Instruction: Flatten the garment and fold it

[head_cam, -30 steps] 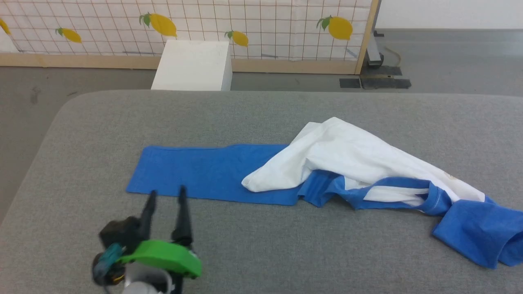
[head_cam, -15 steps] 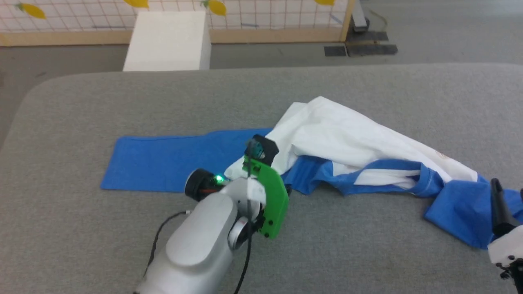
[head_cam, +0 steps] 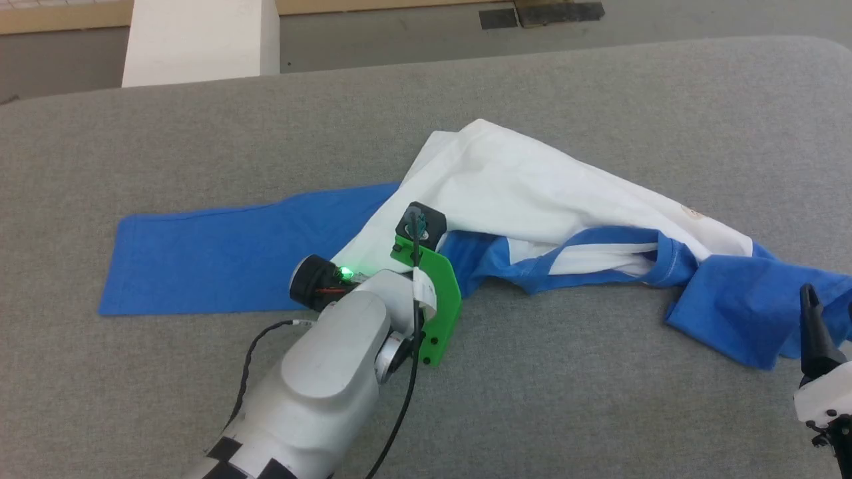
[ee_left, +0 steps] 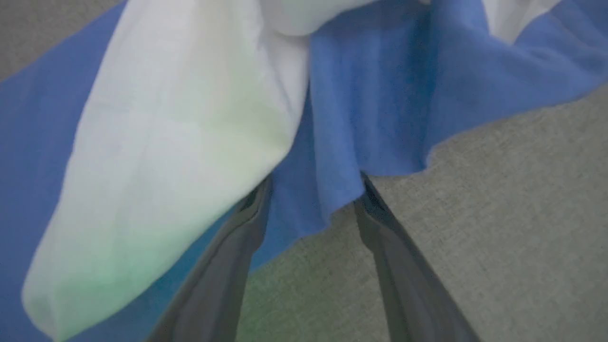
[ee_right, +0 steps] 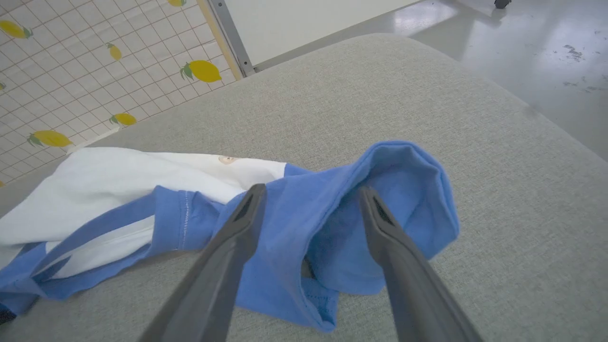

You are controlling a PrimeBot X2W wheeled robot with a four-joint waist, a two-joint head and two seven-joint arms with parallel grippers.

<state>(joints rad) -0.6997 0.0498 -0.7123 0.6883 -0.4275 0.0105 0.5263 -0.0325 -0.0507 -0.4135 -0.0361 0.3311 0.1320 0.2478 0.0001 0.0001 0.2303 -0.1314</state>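
Observation:
The garment [head_cam: 532, 193] lies crumpled on the grey padded table [head_cam: 599, 93]: a white body, a flat blue panel [head_cam: 219, 253] spread to the left, and a bunched blue sleeve [head_cam: 739, 306] at the right. My left arm's wrist, with its green bracket [head_cam: 436, 306], hovers over the fold where white meets blue. In the left wrist view my left gripper [ee_left: 314, 183] has its jaws apart astride a hanging blue edge [ee_left: 375, 118], with white cloth [ee_left: 180, 142] lying beside the left finger. My right gripper [ee_right: 311, 191] is open just short of the blue sleeve [ee_right: 403, 190]; one of its fingers [head_cam: 812, 329] shows at the lower right.
A white box [head_cam: 200, 40] stands on the floor beyond the table's far edge. A lemon-print panel [ee_right: 71, 71] is behind it. The table's rounded right edge drops to a shiny floor [ee_right: 546, 71].
The head camera has tilted down. My left arm has moved from the lower left to the garment's middle fold, and its jaws have narrowed slightly. The right gripper has come into view at the lower right.

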